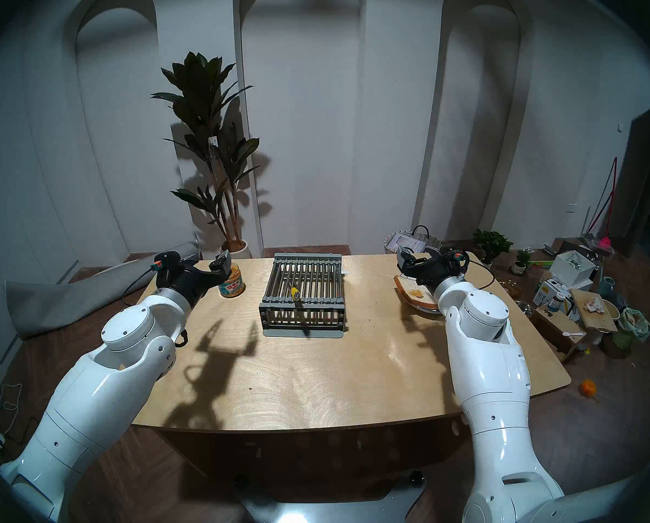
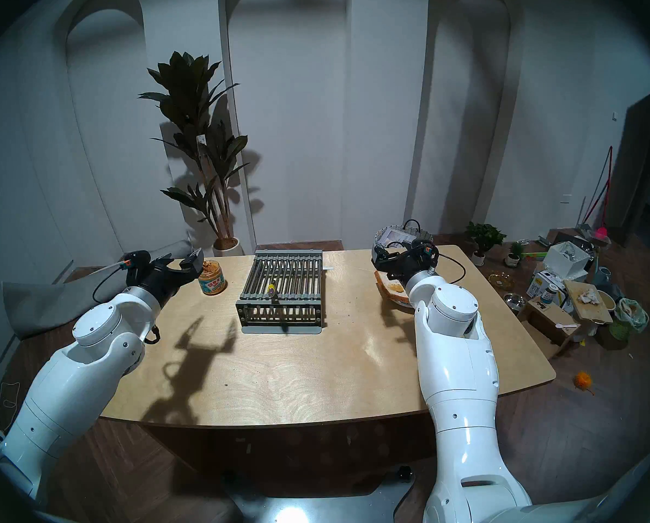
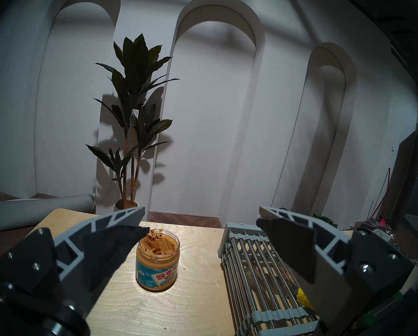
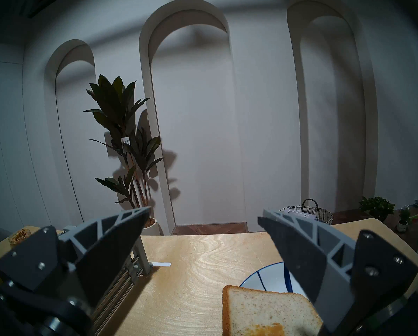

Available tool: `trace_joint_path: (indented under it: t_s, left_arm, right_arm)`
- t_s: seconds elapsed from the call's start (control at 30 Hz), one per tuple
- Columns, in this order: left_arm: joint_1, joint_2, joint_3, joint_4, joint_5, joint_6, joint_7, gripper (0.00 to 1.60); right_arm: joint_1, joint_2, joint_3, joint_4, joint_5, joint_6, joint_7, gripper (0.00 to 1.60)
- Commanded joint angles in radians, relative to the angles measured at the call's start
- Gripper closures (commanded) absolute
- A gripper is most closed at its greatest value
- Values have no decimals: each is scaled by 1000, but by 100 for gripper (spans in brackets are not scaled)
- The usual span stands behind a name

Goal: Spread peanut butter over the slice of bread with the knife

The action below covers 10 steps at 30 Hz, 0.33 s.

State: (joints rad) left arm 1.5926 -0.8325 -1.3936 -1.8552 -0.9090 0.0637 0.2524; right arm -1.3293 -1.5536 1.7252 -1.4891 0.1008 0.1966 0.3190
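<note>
The peanut butter fills an open clear jar at the table's far left. My left gripper hovers open just left of and above the jar, holding nothing. The knife stands in the grey slatted rack, its yellow handle poking up between the bars and the blade going down through them. The slice of bread lies on a white blue-striped plate at the right, with a tan smear on it. My right gripper hangs open and empty above the bread.
A wooden table carries everything. The rack sits mid-table between the jar and the plate. A wicker basket stands behind the table's far right corner and a tall potted plant behind the far left. Boxes and clutter cover the floor to the right.
</note>
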Motion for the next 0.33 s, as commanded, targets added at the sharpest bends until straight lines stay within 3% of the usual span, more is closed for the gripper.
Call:
trace_joint_path:
  t_s: [0.0, 0.3]
  left_arm:
    - [-21, 2, -13, -13, 0, -4, 1, 0]
    - [-21, 2, -13, -13, 0, -4, 1, 0]
  right_arm:
    - [11, 3, 0, -25, -2, -3, -2, 0]
    - [11, 3, 0, -25, -2, -3, -2, 0]
